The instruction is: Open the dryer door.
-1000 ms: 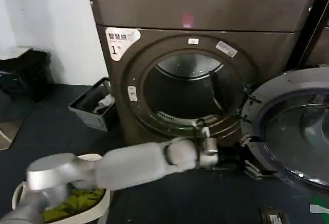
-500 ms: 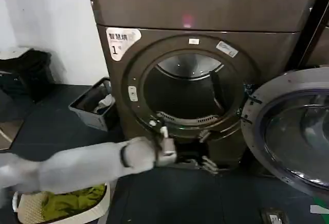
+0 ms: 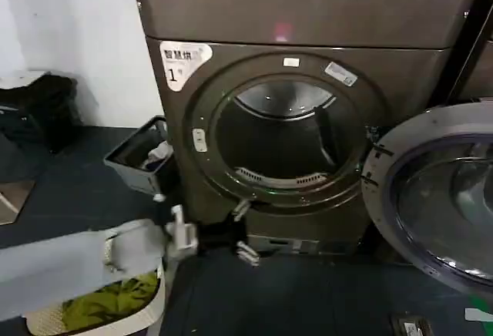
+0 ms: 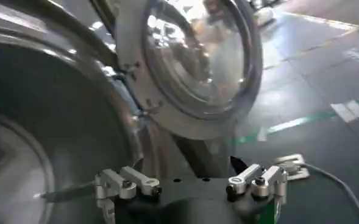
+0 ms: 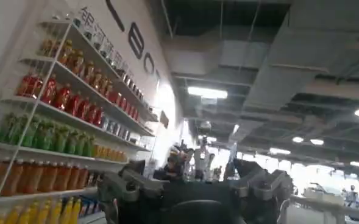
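Left gripper (image 3: pixel 240 232), fingers spread apart and empty, low in front of the dryer (image 3: pixel 308 12), just below the left part of the round opening; its grey forearm (image 3: pixel 69 263) reaches in from the lower left. In the left wrist view the same gripper (image 4: pixel 191 185) shows two separated fingertips (image 4: pixel 136 181) with nothing between them, the machine's front close behind.

Far left, against the white wall: a dark heap of bags (image 3: pixel 35 112). Below the forearm: a white laundry basket (image 3: pixel 158 294) holding green cloth (image 3: pixel 108 301). Beside the dryer's left flank: a grey bin (image 3: pixel 139 159) with pale items inside, standing on the dark floor (image 3: pixel 293 297).

Centre: the dryer, bronze-grey, white sticker (image 3: pixel 183 61) marked "1" at upper left of the front, its drum (image 3: pixel 281 132) exposed.

Right: the dryer door (image 3: pixel 435 189), swung fully open on its right-hand hinge, grey inner face and domed glass turned toward the room; also seen from the left wrist (image 4: pixel 194 61).

Right gripper (image 5: pixel 194 185): raised toward the ceiling, shelves of bottles (image 5: pixel 57 115) beside it, fingers apart, nothing held.
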Available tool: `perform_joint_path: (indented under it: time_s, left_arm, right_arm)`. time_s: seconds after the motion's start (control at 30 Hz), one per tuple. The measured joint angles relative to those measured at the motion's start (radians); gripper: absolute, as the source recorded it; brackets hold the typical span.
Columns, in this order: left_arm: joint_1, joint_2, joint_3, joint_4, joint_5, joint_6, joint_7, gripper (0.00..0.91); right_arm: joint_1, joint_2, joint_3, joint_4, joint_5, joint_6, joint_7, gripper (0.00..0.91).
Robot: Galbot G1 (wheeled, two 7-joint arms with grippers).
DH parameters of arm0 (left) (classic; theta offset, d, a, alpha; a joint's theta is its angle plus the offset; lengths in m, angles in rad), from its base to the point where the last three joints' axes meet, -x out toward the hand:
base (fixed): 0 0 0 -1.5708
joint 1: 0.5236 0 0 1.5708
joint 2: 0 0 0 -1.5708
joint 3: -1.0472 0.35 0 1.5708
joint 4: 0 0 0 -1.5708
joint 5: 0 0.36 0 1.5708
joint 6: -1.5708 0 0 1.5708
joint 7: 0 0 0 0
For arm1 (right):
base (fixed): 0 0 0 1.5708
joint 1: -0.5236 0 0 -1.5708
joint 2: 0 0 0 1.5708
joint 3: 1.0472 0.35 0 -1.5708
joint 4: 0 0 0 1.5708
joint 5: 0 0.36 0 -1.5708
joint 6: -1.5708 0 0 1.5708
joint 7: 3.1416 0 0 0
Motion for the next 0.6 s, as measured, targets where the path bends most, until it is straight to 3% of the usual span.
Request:
perform_joint_path:
  time_s: [0.2,0.6]
  left_arm:
    - [0.045,0.143,-0.022,-0.028,0.074,-0.046,0.031,0.907]
    - [0.333,0.455,-0.212,-0.068,0.209,-0.125,0.02,0.907]
  right_arm:
    - [-0.003,0.001,0.013,-0.006,-0.002,0.004,0.0,0.907]
    - [0.019,-0.001,-0.004,-0.007,-0.007,0.008,-0.001,0.907]
